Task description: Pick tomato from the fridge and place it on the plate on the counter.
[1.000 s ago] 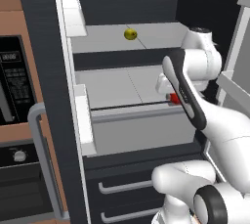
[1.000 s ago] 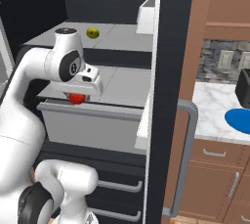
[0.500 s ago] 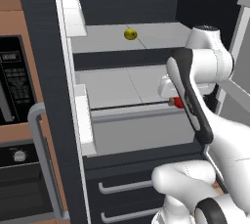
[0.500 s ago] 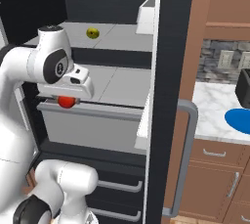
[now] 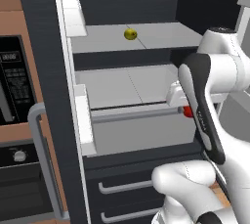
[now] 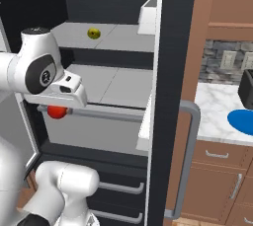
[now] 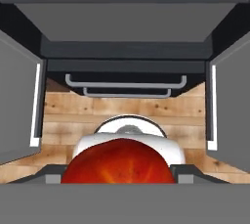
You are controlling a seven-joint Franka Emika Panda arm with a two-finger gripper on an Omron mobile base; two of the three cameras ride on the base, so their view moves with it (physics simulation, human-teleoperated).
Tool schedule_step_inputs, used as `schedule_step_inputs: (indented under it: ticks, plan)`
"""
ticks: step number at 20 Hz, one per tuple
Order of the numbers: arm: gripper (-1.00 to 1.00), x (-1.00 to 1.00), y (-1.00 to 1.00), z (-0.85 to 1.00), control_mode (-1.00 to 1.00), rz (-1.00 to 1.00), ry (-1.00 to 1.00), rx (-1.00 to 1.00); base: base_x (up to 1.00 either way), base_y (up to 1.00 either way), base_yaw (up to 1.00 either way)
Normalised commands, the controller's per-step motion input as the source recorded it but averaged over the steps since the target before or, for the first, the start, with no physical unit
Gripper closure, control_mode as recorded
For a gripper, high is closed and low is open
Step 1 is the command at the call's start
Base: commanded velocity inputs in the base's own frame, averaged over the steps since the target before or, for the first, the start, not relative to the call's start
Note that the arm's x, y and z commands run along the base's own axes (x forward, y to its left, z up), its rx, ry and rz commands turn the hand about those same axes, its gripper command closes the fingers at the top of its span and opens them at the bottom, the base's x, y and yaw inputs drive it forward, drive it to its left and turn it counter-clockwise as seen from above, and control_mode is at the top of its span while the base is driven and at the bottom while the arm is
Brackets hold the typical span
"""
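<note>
The tomato (image 6: 57, 112) hangs under the gripper (image 6: 58, 107) just in front of the fridge's (image 6: 170, 32) lower shelf edge, and the jaws are clamped on it: the hand view has the red fruit (image 7: 118, 163) wedged between the two dark tips at the bottom, with nothing beneath it but the wooden floor (image 7: 122, 113) and the fridge's bottom drawers (image 7: 126, 83). Held that way, outside the shelves and pointing down, it looks lifted clear so it can be carried off sideways; that is a judgement, not something seen. From the left base view only a sliver of tomato (image 5: 187, 112) peeks out beside the dark forearm. A yellow-green ball (image 6: 94, 33) sits on the upper shelf, well behind and above the tomato, and is not wanted. The open fridge door (image 6: 168, 121) stands between the tomato and the counter (image 6: 217, 114), so the arm or base will probably have to swing round it. The plate (image 6: 242, 121) lies on the marble counter right of the fridge, just beside a dark toaster (image 6: 246, 87); an oven (image 5: 12, 86) flanks the fridge's other side.
</note>
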Motion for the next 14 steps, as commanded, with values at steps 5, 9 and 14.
schedule_step_inputs:
  ticks: [5, 9, 14]
  plan:
    - [1.0, -0.53, 0.0, 0.14, -1.0, 0.0, 0.0, 0.0, 0.0, 0.0, 0.0]
    - [1.0, -0.53, 0.0, 0.1, -1.0, 0.0, 0.0, 0.0, 0.0, 0.0, 0.0]
    - [1.0, -0.29, 0.0, 0.09, -1.0, 0.0, 0.0, 0.0, 0.0, 0.0, 0.0]
